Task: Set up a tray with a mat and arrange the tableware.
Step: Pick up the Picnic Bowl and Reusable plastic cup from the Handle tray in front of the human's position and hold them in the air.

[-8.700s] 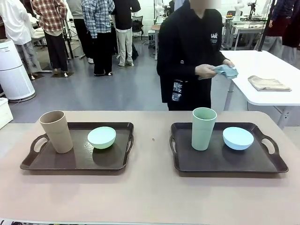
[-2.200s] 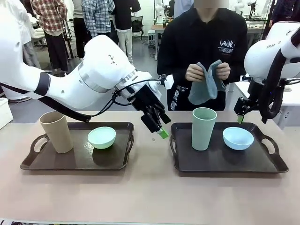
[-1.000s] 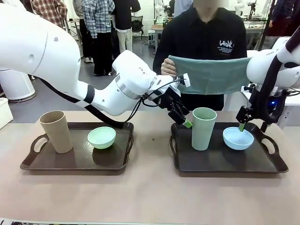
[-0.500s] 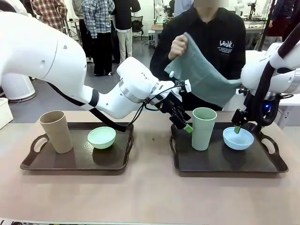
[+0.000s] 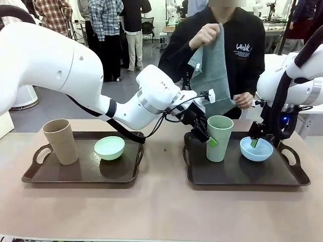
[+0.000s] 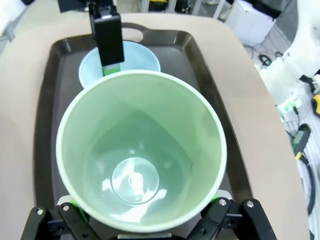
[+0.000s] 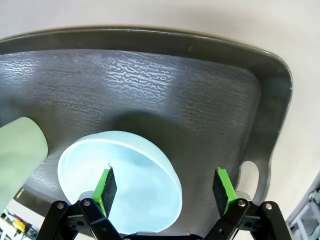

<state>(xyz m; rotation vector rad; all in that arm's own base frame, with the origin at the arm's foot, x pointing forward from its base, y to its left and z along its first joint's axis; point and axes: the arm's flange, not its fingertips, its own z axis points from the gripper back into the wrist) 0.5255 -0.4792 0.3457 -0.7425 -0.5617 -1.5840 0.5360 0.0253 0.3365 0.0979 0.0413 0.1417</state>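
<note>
Broadly, a long beige counter [image 5: 161,212] spans the front view. The white left arm [image 5: 75,70] reaches across it from the left side to past the middle, and the white right arm [image 5: 298,80] bends down at the right edge. At the far side stands a person in a black top [image 5: 247,45].

Two dark brown plastic trays with cut-out handles lie on the counter well apart, the left tray [image 5: 81,174] and the right tray [image 5: 242,174].

The person holds a greyish-teal cloth [image 5: 209,75] that hangs from a raised hand [image 5: 206,35], with the other hand [image 5: 245,100] low beside it.

A tall tan plastic tumbler [image 5: 60,141] stands upright at the left end of the left tray. A tall pale green plastic tumbler [image 5: 221,146] stands upright on the left half of the right tray.

A small round mint green bowl [image 5: 109,147] sits to the right of the tan tumbler. A small round light blue bowl [image 5: 256,149] sits just right of the pale green one.

The left tool [image 6: 145,205] straddles the pale green tumbler around mid-height, a green pad at each side of it. I cannot tell whether they press.

The right tool [image 7: 165,186] is spread wide and released across the light blue bowl's rim. One pad is inside the bowl and the other is over bare tray.
</note>
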